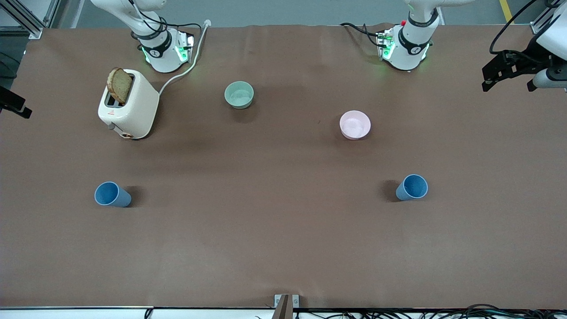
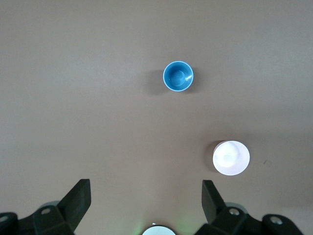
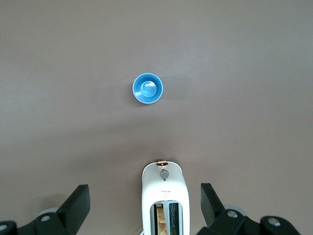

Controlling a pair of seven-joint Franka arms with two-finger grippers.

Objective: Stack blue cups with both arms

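With both the left claw and right claw spread wide and empty high above the tabletop, the two small blue plastic cups stand upright well apart, so a misjudged descent could tip either.

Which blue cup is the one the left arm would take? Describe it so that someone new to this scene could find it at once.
Start at the pink bowl toward the left arm's end of the table. The cup stands upright and alone, nearer to the front camera than that bowl. Its twin stands toward the right arm's end, with the white toaster as its neighbour instead.
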